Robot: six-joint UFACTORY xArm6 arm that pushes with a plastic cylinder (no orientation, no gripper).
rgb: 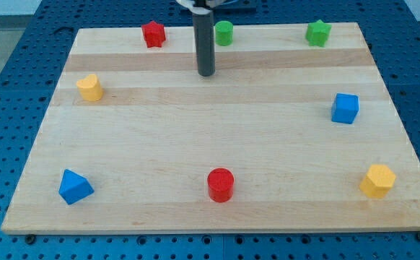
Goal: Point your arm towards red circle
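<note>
The red circle (221, 185) is a short red cylinder standing near the board's bottom edge, about mid-width. My tip (206, 74) is the lower end of a dark rod that comes down from the view's top centre. It rests on the board in the upper middle, far above the red circle and a little to its left. The tip touches no block. The nearest blocks to it are the green circle (224, 33) up and to its right and the red star (153, 34) up and to its left.
A green star (317, 32) sits at the top right. A yellow block (89, 87) is at the left edge, a blue cube (345, 108) at the right. A blue triangle (74, 187) is bottom left, a yellow hexagon (377, 180) bottom right. The wooden board (210, 137) lies on a blue perforated table.
</note>
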